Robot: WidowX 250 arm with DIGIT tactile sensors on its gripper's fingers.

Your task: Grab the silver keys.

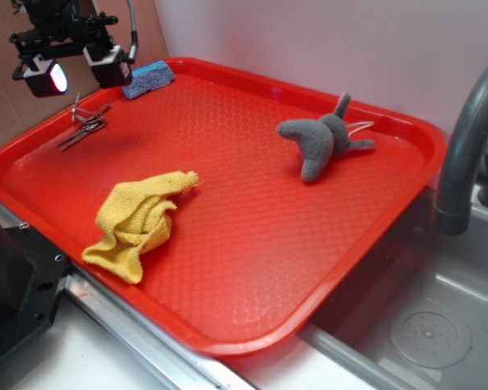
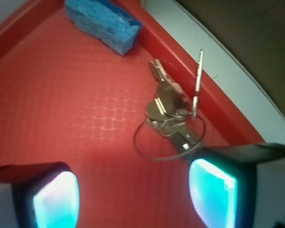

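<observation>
1. Exterior view: the gripper [image 1: 76,75] hangs above the far left corner of the red tray [image 1: 252,244], its two fingers spread apart with nothing between them. The silver keys [image 1: 84,126] lie on the tray floor just below it, near the left rim and near the blue sponge [image 1: 148,79], which sits at the far rim. I judge the step in hand to be the approach: the arm is poised over the target but not yet down on it.

2. Also in this view, the yellow cloth [image 1: 140,223] lies crumpled well apart towards the near left, and the grey plush toy [image 1: 324,140] rests far off to the right, so neither crowds the grasp. A dark faucet [image 1: 464,146] stands over the sink to the right of the tray.

3. Wrist view: the pads [image 2: 57,202] glow at the bottom corners, wide apart. The bunch lies ahead of them, nearer the right pad and close to the tray's raised edge. The wire ring fans out towards the camera, and one thin key stands up against the rim.

4. The next move, as I judge it, calls for shifting towards the rim to centre the bunch, then descending and closing; the edge leaves little room for the right finger.

5. The wrist view best shows the ring and separate keys; only the exterior view shows the height above the tray.
</observation>
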